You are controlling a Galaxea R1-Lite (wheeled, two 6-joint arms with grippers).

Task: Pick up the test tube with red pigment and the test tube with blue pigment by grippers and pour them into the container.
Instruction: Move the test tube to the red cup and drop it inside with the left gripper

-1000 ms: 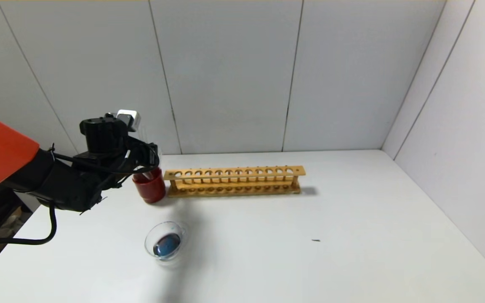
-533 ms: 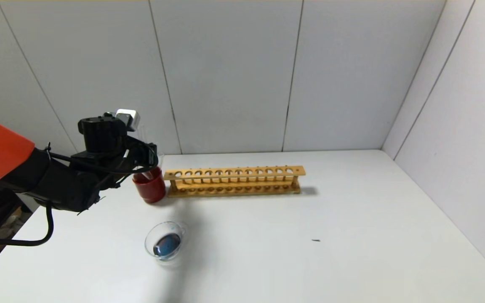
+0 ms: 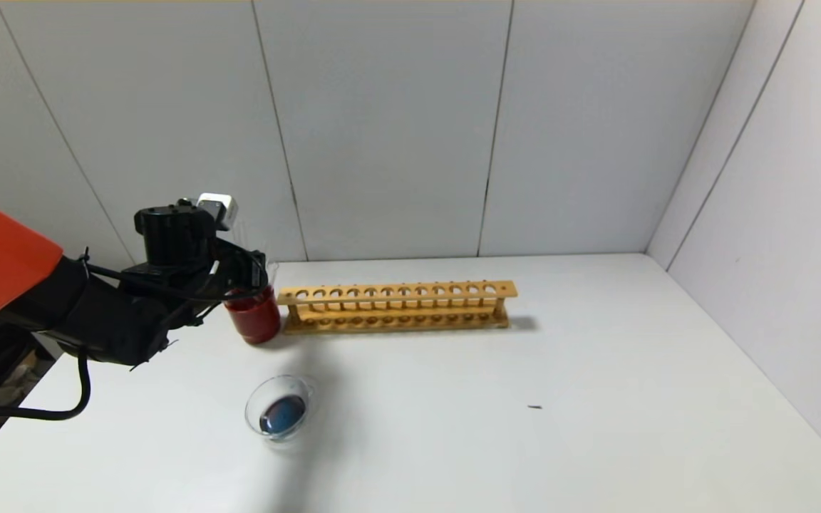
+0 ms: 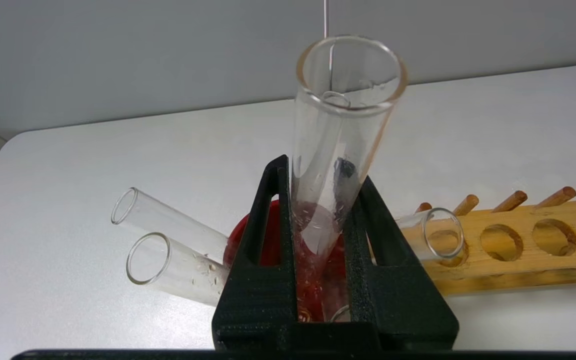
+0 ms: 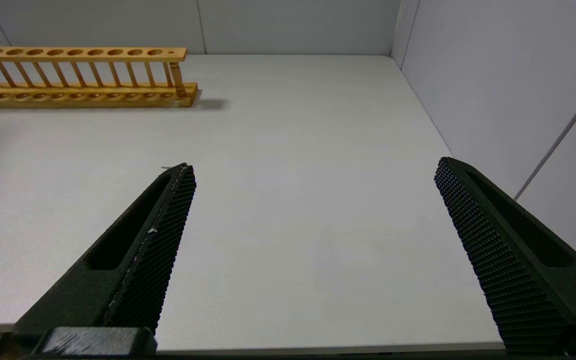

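My left gripper (image 3: 245, 274) is shut on a clear glass tube (image 4: 340, 150) and holds it nearly upright, its lower end inside the dark red cup (image 3: 255, 319). The tube's wall shows only droplets; its bottom is hidden by the fingers and the cup, so I cannot tell its pigment. The container (image 3: 281, 410), a small clear glass dish, sits on the table in front of the cup with a dark blue pool in it. No tube with red or blue liquid shows. My right gripper (image 5: 314, 165) is open and empty above bare table, out of the head view.
Three more clear tubes (image 4: 173, 267) lean out of the red cup (image 4: 248, 240). An empty wooden tube rack (image 3: 396, 306) stands just right of the cup. A small dark speck (image 3: 535, 407) lies on the white table. Walls close in behind and on the right.
My left gripper has sunk slightly over the red cup with the tube still in it. The dish and rack have not moved.
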